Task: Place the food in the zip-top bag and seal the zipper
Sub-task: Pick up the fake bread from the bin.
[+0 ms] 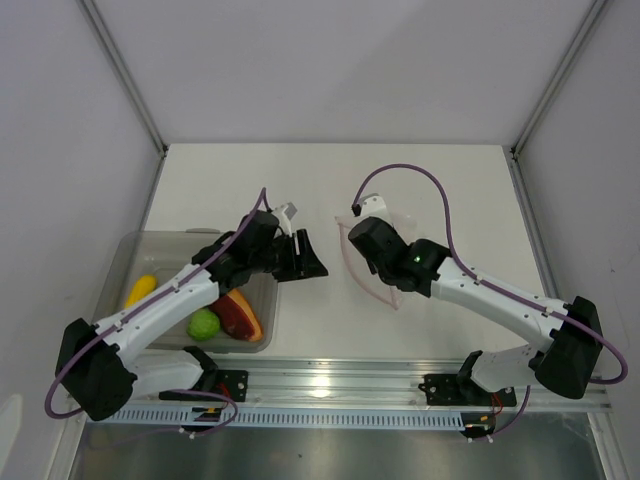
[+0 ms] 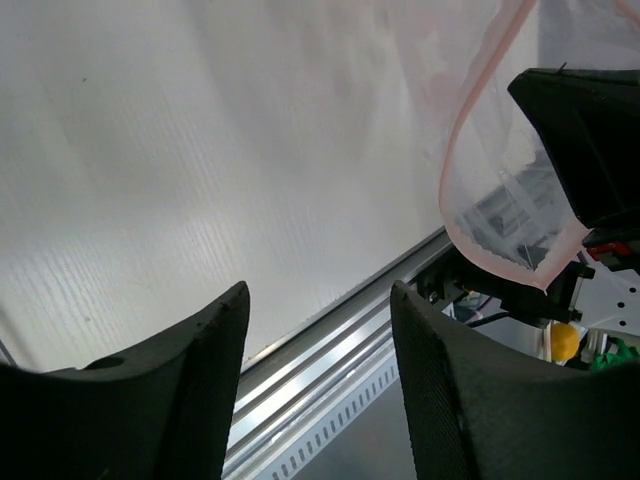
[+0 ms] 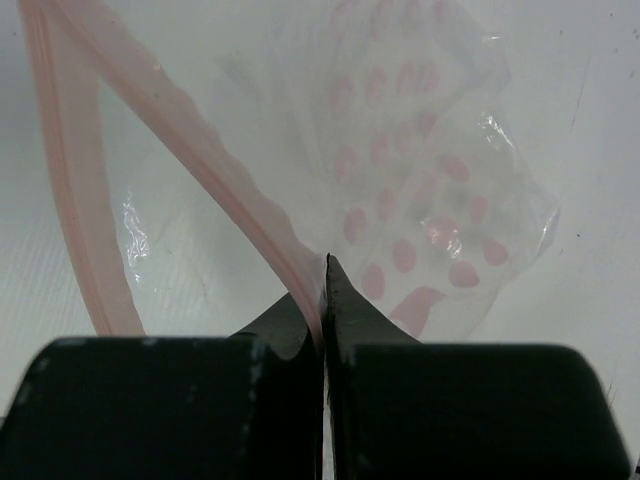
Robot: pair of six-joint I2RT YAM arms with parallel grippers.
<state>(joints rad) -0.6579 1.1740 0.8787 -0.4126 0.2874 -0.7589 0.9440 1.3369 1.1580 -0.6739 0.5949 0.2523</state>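
The zip-top bag (image 3: 430,200) carries a printed patch of pink dots. The right gripper (image 3: 326,265) has its fingers pressed together, pinching the zipper (image 3: 230,190) at the bag's mouth, to the right of the grey bin (image 1: 140,245). The left gripper (image 2: 320,295) sits just off the bin's far right corner, its fingers spread and touching nothing. The food lies inside the bin: a yellow piece (image 1: 141,289), a lime-green fruit (image 1: 204,324) and a dark-red slice (image 1: 240,315).
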